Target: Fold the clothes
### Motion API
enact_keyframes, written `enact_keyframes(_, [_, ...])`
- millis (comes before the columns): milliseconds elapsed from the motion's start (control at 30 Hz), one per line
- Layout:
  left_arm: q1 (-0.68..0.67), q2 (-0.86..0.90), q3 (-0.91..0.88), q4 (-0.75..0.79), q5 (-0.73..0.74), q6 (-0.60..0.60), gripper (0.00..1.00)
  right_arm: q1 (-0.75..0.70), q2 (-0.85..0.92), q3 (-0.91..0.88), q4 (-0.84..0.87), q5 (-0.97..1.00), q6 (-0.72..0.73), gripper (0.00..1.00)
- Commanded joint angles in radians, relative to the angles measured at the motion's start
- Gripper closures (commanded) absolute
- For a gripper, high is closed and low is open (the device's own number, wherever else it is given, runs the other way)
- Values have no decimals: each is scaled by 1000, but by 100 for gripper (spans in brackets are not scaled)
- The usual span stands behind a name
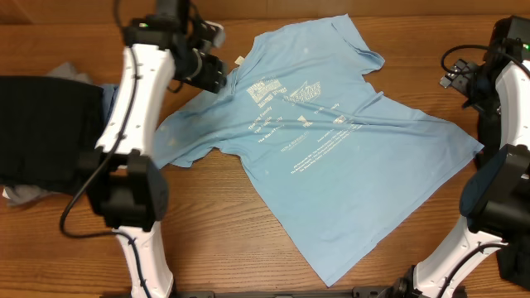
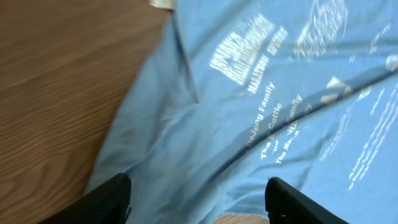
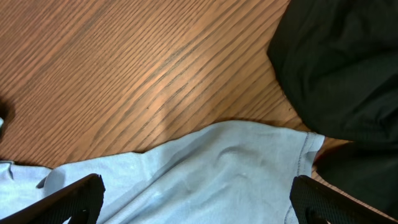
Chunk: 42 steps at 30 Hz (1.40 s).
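Sky-blue T-shirt (image 1: pixel 331 157) spread on the table (image 1: pixel 224 240).
Overhead: it lay flat, print up; left wrist: left gripper (image 2: pixel 199 208) fingers stood apart over its lettering; right wrist: right gripper (image 3: pixel 199 208) gaped above a corner of its bottom hem.

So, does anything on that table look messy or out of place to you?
The light blue T-shirt lies askew on the table, diagonal rather than square, with a long raised crease across its middle and one sleeve rumpled. At the left edge, dark clothes sit in a loose heap. Nothing looks torn or spilled.
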Motion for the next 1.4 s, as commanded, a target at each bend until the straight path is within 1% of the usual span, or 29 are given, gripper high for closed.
enact_keyframes(0, [-43,96,-17,17,28,84,36,-5,-1,18,3,-2,0,0])
enact_keyframes(67, [-51,130,-17,35,29,83,43,-5,-1,18,3,-2,0,0])
enact_keyframes(133, [-58,150,-17,41,29,82,43,-5,-1,18,3,-2,0,0])
enact_keyframes(233, [-65,174,-17,40,29,74,41,-5,-1,18,3,-2,0,0])
enact_keyframes(300, [-65,187,-18,40,27,68,36,-5,-1,18,3,-2,0,0])
enact_keyframes(333, [-65,192,-18,41,21,68,35,-5,-1,18,3,-2,0,0])
enact_keyframes(400, [-65,195,-18,52,-9,63,35,-5,-1,18,2,-2,0,0])
enact_keyframes(500, [-65,195,-17,89,-76,13,36,-5,-1,18,2,-1,0,0])
enact_keyframes(933, [-71,199,-18,169,-77,11,35,-5,-1,18,3,-2,0,0])
enact_keyframes(1233, [-71,201,-18,172,-78,-3,35,-5,-1,18,3,-2,0,0])
enact_keyframes(1367, [-72,201,-18,175,-79,-27,35,-5,-1,18,3,-2,0,0])
